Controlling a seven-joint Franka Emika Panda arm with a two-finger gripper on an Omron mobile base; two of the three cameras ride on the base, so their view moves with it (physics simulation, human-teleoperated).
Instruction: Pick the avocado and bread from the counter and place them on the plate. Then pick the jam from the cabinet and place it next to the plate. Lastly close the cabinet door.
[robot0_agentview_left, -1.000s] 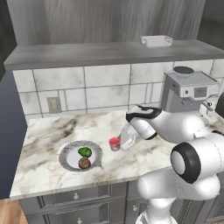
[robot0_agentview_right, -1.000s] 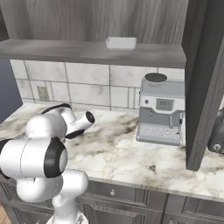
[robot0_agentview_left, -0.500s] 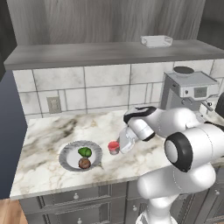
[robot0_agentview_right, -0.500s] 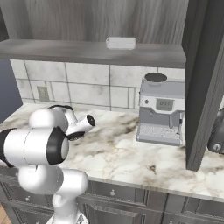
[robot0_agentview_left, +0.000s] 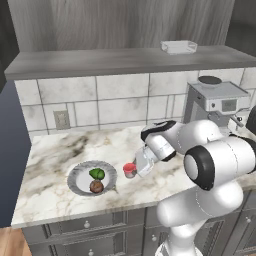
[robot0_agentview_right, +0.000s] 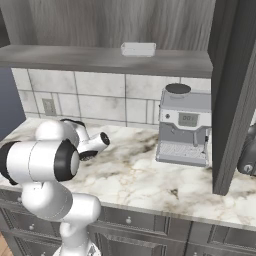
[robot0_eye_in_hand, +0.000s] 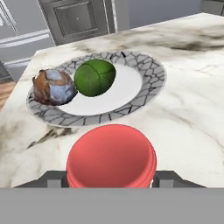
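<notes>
Two foods sit on the plate (robot0_agentview_left: 80, 172): the green avocado (robot0_agentview_left: 97, 174) and the brown bread (robot0_agentview_left: 96, 186), touching each other. The end effector (robot0_agentview_left: 136, 170) pinches the red jam (robot0_agentview_left: 129, 170) between its fingers, low over the surface (robot0_agentview_left: 50, 197), just right of the plate. The hand view shows the jam's red lid from close up. The right base view shows the open cabinet door (robot0_agentview_right: 235, 95) on the right and a coffee machine (robot0_agentview_right: 185, 125).
</notes>
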